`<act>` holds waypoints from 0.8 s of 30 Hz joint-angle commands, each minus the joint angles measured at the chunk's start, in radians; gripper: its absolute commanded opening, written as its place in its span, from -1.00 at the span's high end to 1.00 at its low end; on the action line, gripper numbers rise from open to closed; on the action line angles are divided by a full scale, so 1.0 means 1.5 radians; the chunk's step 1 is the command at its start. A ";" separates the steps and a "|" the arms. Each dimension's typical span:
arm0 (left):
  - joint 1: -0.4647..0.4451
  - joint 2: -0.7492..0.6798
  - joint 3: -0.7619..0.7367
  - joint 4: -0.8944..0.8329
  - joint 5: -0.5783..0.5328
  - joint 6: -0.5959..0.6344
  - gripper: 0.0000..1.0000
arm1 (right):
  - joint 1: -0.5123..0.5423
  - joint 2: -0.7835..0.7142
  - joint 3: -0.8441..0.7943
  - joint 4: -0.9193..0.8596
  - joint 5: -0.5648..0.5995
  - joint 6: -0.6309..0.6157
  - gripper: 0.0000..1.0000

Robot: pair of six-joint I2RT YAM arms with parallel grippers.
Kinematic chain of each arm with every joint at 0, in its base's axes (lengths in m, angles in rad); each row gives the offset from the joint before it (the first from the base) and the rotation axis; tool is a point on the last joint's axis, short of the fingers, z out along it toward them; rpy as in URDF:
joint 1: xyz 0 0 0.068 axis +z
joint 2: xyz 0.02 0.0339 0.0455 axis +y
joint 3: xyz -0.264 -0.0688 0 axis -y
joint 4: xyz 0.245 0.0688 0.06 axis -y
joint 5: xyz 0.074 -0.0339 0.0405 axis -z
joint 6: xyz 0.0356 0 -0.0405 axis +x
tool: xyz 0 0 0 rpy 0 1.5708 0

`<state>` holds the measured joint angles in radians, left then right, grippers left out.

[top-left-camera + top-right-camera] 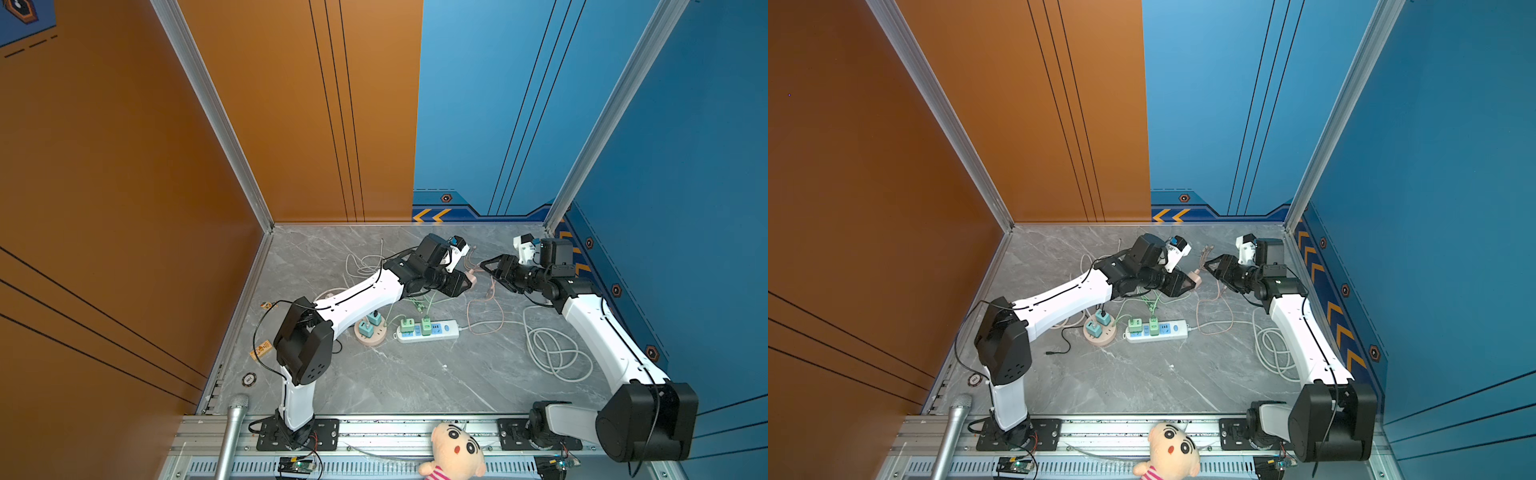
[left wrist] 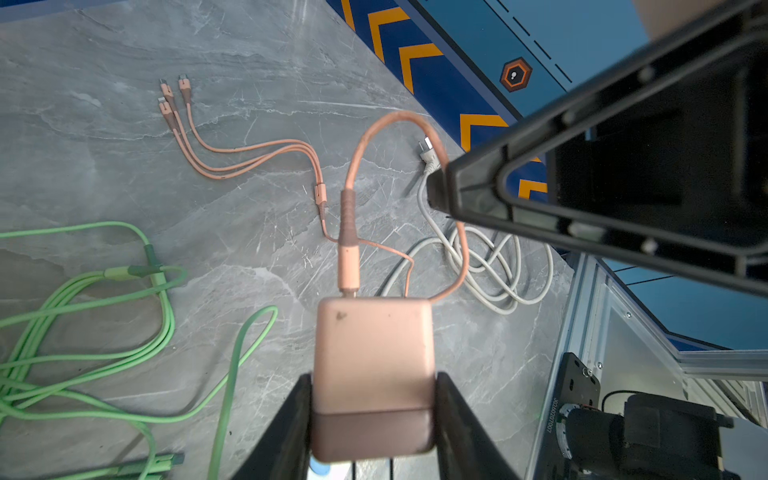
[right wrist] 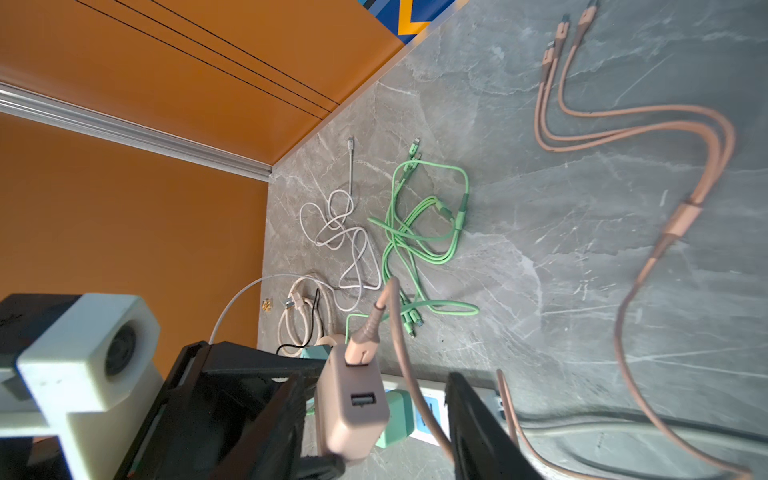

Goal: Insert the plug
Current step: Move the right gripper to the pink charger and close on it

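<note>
Right up against the lens, the pink charger [image 2: 374, 345] is sitting clamped in the left gripper [image 2: 374, 380], whose two black fingers are pressing on its opposite sides. The block is being held up off the grey tabletop [image 1: 415, 386], toward the far edge and right of the middle, beyond the white power strip [image 1: 428, 331]. A pink cable [image 2: 361, 141] is plugged into the charger's outer end, arching up and dropping back past it. The right gripper [image 1: 484, 266] is hovering just beside that end with its jaws standing apart. The cable is running down close by one of its fingers [image 3: 478, 415], and nothing is pinched that I can see. Further out, the cable's three connectors [image 2: 170, 95] are lying near the far edge. The power strip is lying mid-table, carrying two green chargers [image 1: 407, 325]. A round socket hub [image 1: 371, 337] with two teal chargers [image 1: 365, 329] is sitting just left of it. A white cord [image 1: 557, 353] is coiling near the right edge.
</note>
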<state>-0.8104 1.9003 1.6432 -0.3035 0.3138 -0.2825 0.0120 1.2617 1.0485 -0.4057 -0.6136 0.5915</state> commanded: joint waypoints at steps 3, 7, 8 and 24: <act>0.005 -0.010 -0.005 0.007 -0.021 0.011 0.31 | -0.012 -0.032 0.044 -0.150 0.209 -0.105 -0.15; 0.005 -0.010 -0.005 0.007 -0.025 0.010 0.31 | -0.019 -0.058 0.052 -0.170 0.259 -0.122 -0.15; 0.005 -0.009 -0.004 0.006 -0.025 0.010 0.32 | -0.019 -0.064 0.053 -0.170 0.255 -0.121 -0.15; -0.006 -0.001 0.015 0.007 -0.021 0.018 0.32 | 0.053 -0.057 0.006 -0.046 0.021 -0.004 -0.08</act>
<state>-0.8120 1.9003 1.6436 -0.3031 0.2874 -0.2768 0.0776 1.1481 1.0756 -0.5011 -0.5262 0.5632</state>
